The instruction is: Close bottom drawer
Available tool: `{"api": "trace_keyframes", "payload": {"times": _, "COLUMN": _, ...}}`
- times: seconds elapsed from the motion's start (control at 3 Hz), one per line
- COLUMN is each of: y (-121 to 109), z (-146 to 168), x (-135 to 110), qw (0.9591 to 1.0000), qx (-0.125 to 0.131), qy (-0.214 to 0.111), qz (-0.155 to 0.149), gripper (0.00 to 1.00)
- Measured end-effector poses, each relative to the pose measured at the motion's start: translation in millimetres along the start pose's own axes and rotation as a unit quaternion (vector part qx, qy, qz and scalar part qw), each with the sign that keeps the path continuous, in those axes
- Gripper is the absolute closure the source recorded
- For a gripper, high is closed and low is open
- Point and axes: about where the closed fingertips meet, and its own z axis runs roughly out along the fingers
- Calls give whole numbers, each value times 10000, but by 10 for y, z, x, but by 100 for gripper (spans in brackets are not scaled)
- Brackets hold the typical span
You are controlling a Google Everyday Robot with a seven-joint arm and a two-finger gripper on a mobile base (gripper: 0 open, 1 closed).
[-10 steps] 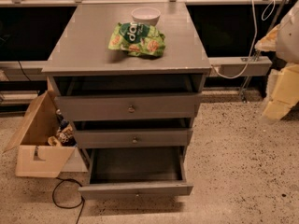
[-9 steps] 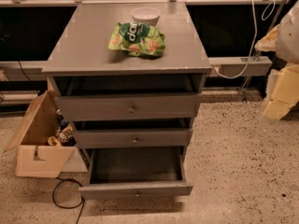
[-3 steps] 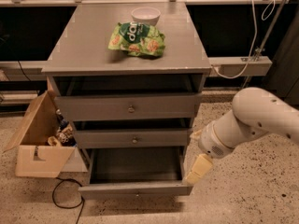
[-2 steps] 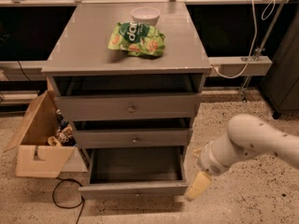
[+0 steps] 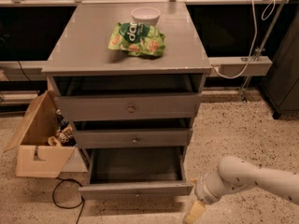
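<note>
The bottom drawer [image 5: 135, 189] is seen pulled out, just left of the hand [image 5: 194, 212], which is open. A cardboard box [image 5: 39, 146] is set well left. The hand has been lowered since earlier.

Grey bottom drawer [image 5: 135, 189]. Above it, a matching grey tabletop [image 5: 84, 45] carries a green snack bag [image 5: 137, 38] with white lettering and a white bowl [image 5: 145, 16]. Pale cream tool [image 5: 193, 212] on a white arm [image 5: 243, 174], low right, over beige black-speckled floor [image 5: 233, 129]. Tan cardboard box [image 5: 44, 160] at left.
</note>
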Motion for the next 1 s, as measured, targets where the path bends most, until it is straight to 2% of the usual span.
{"api": "trace_keyframes", "payload": {"times": 0.33, "y": -107, "z": 622, "x": 193, "qw": 9997, "qx": -203, "qy": -109, "qz": -68, "gripper": 0}}
{"api": "trace_keyframes", "payload": {"times": 0.67, "y": -27, "z": 816, "x": 270, "qw": 9992, "qx": -364, "qy": -148, "qz": 19, "gripper": 0}}
{"api": "trace_keyframes", "payload": {"times": 1.0, "y": -27, "z": 817, "x": 270, "qw": 9992, "qx": -364, "qy": -148, "qz": 19, "gripper": 0}}
